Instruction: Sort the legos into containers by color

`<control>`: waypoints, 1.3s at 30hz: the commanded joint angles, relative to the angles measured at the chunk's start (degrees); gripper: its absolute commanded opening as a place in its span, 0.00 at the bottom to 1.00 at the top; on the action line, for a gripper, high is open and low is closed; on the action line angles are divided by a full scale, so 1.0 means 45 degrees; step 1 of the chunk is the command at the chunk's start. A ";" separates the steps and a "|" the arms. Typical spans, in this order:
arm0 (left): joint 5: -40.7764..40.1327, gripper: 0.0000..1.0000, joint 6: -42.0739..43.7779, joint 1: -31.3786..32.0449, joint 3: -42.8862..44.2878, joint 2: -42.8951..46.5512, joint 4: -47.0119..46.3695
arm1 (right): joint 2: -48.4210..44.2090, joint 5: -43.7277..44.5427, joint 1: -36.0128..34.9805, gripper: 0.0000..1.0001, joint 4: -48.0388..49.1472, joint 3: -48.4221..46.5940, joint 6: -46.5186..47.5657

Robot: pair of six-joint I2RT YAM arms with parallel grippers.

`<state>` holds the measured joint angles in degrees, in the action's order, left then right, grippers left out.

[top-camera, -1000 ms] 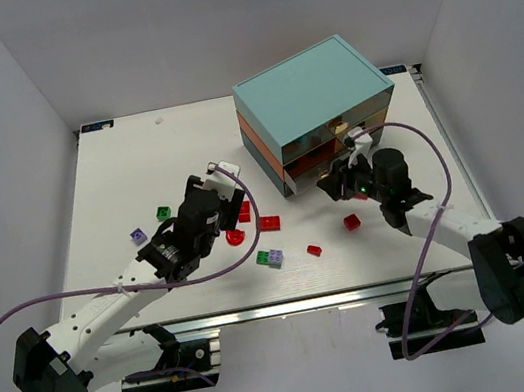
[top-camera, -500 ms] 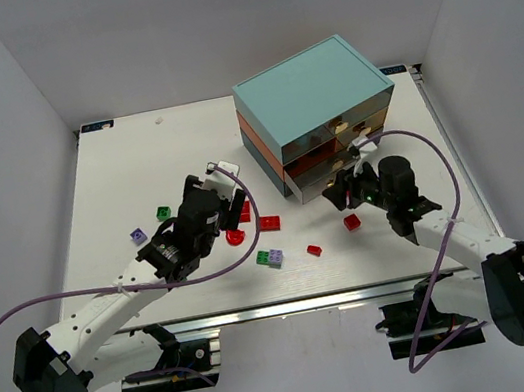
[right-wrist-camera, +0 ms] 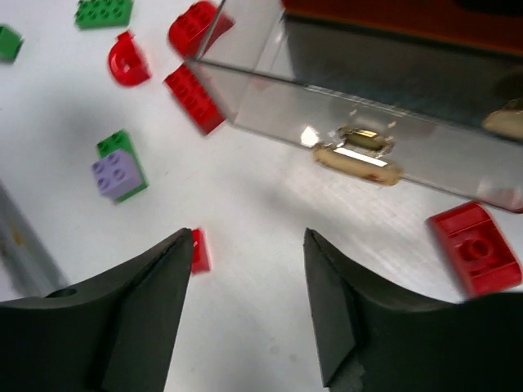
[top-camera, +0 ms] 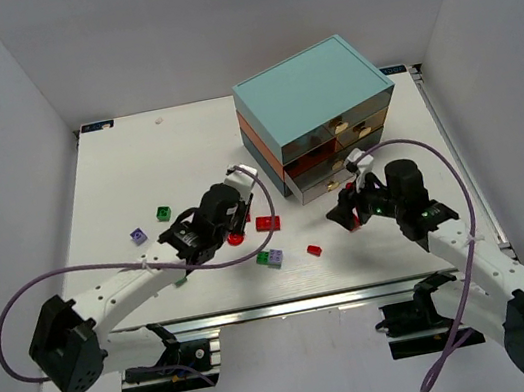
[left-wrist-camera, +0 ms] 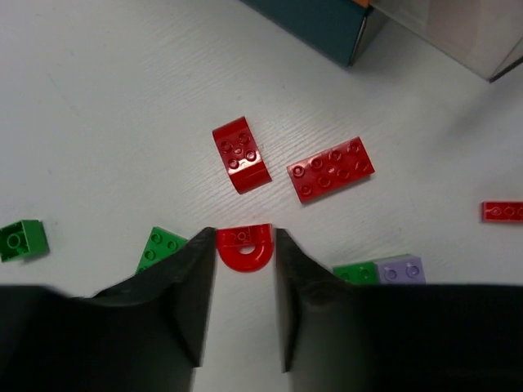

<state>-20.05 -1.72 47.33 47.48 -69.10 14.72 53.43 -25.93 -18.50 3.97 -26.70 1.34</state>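
Note:
The chest (top-camera: 318, 110) has a pale teal top, with orange and dark teal drawers below. Red, green and lilac bricks lie scattered in front of it. My left gripper (top-camera: 237, 226) is above the table, and its fingers (left-wrist-camera: 200, 269) point toward a red arch brick (left-wrist-camera: 243, 247) that lies on the surface. A curved red brick (left-wrist-camera: 241, 155) and a red 2x4 brick (left-wrist-camera: 331, 170) lie just beyond it. My right gripper (right-wrist-camera: 248, 237) is open and empty in front of the bottom drawer's cream handle (right-wrist-camera: 355, 161). A small red brick (right-wrist-camera: 197, 249) lies by its left finger and a red brick (right-wrist-camera: 476, 247) to its right.
A green brick (top-camera: 162, 212) and a lilac brick (top-camera: 138, 236) lie at the left. A joined green and lilac pair (top-camera: 270, 256) and a small red brick (top-camera: 314, 249) lie near the front edge. White walls enclose the table on three sides.
My left gripper has moved right and down toward the red arch brick. My right gripper has drawn back from the chest toward the near edge.

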 commanded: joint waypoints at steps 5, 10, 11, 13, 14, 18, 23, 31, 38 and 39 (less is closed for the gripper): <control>0.1234 0.25 -0.2955 -0.0166 0.1888 -0.1674 0.1765 | -0.0194 -0.3878 0.0069 0.36 -0.3399 -0.1508 0.3855; 0.1215 0.66 -0.5864 -0.0420 0.1694 -0.1521 0.2822 | -0.0252 -0.5037 0.0010 0.08 -0.4220 -0.2093 0.5285; 0.1137 0.74 -0.6294 -0.0556 0.1578 -0.1423 0.2919 | -0.0310 -0.4922 -0.0048 0.11 -0.4395 -0.2210 0.5732; 0.1058 0.77 -0.7444 -0.0557 0.1577 -0.1305 0.2940 | -0.0563 -0.4010 -0.0010 0.18 -0.4727 -0.2619 0.5776; 0.1019 0.77 -0.7799 -0.0673 0.1558 -0.1208 0.2978 | -0.0951 -0.3635 0.0029 0.26 -0.4729 -0.2680 0.5718; 0.0727 0.82 -1.0021 -0.0946 0.1926 -0.1226 0.3621 | -0.2378 -0.2149 0.0069 0.60 -0.4222 -0.2115 0.5347; 0.0276 0.88 -1.2292 -0.1182 0.2650 -0.1752 0.5261 | -0.3104 -0.1601 0.0049 0.66 -0.3791 -0.1918 0.5346; 0.1214 0.86 -1.4948 -0.1825 0.2416 -0.2748 0.5594 | -0.2927 -0.1035 0.0049 0.14 -0.3948 -0.2075 0.5327; 0.1137 0.80 -1.6180 -0.2079 0.2826 -0.4155 0.5616 | -0.3181 -0.0702 0.0049 0.13 -0.3694 -0.1919 0.5229; 0.1059 0.78 -1.6259 -0.2081 0.2846 -0.4272 0.5538 | -0.3182 -0.0683 0.0049 0.13 -0.3675 -0.1919 0.5248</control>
<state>-14.85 -71.09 38.46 57.56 -88.62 39.57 39.88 -30.04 -18.39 -14.90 -35.57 25.45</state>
